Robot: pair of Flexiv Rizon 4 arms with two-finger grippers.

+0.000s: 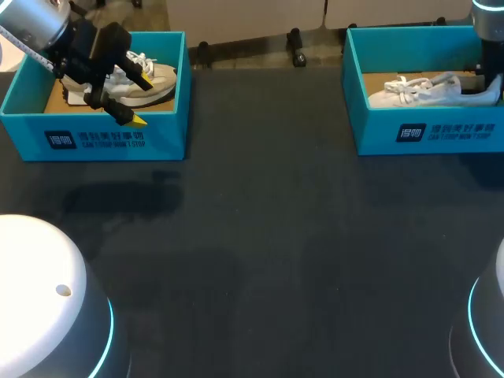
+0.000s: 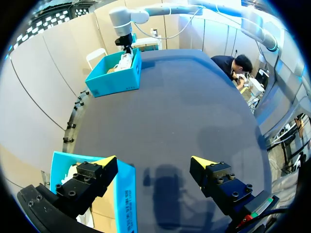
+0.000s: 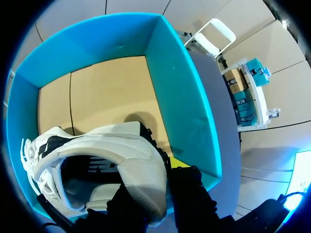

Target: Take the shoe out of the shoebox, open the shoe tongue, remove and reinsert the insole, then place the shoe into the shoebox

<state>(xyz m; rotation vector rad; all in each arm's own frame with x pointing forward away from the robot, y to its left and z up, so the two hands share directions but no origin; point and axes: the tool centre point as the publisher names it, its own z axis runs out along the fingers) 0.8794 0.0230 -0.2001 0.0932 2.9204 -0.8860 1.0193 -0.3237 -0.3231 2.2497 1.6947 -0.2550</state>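
Two blue shoeboxes stand at the table's far side. The right shoebox (image 1: 441,132) holds a white shoe (image 1: 417,90) lying on its side. My right gripper (image 1: 491,83) is down in that box, shut on the shoe's heel. In the right wrist view the heel (image 3: 146,170) sits between the fingers of the right gripper (image 3: 155,194), one finger inside the shoe and one outside, with the box wall (image 3: 180,92) around it. The left shoebox (image 1: 102,138) holds a beige shoe (image 1: 157,79). Over its front wall hangs my left gripper (image 1: 140,101), open and holding nothing, with its fingertips (image 2: 108,161) wide apart.
In the left wrist view the left shoebox's corner (image 2: 125,194) lies under one finger, and dark tabletop (image 2: 175,111) stretches toward the right shoebox (image 2: 114,77). Two white arm bases (image 1: 47,307) stand at the near corners.
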